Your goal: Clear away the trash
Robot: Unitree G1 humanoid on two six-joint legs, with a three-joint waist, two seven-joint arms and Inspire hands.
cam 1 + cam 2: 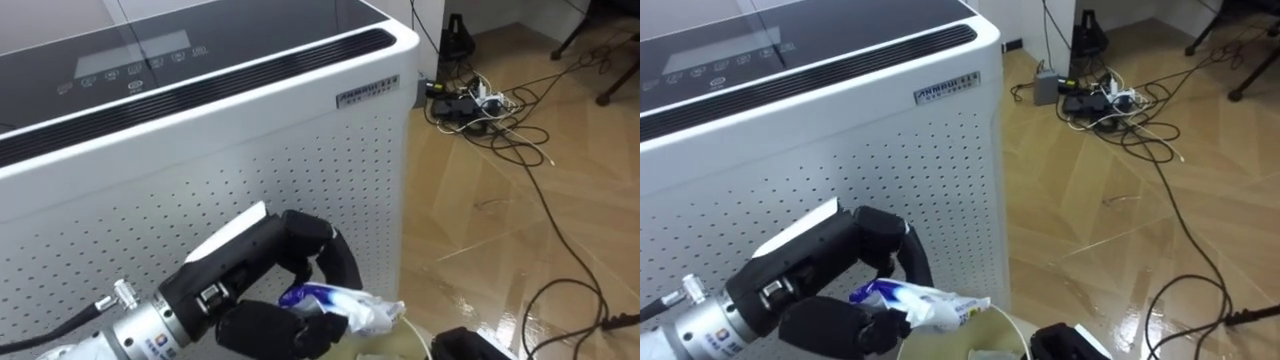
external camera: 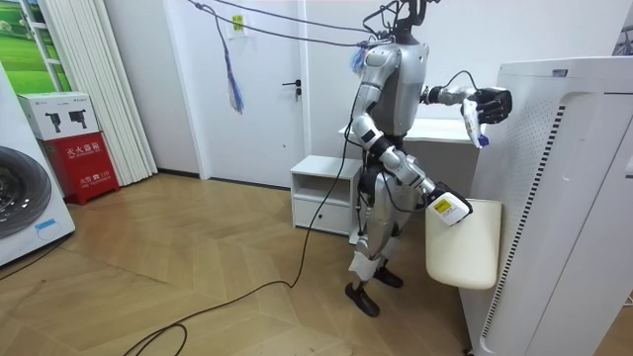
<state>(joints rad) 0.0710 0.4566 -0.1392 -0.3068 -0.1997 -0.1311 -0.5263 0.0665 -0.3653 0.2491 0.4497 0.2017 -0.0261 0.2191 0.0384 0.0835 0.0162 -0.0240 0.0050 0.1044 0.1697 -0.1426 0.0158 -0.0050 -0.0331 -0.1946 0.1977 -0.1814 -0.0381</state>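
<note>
Where the left hand (image 1: 255,262) curls, the wrapper (image 1: 345,303) sits pinched inside.

One wrapper (image 1: 340,303), one bin (image 2: 463,247), one purifier (image 1: 220,150).

The head stereo pair looks down, close, at the white appliance (image 1: 300,150) and wooden floor (image 1: 480,290). The room camera stands well back, side-on; both share the appliance and left hand (image 1: 250,260).

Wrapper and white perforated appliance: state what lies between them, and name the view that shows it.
The left robot hand, its dark fingers curled round the wrapper, lies between it and the appliance; the left eye view shows this.
</note>
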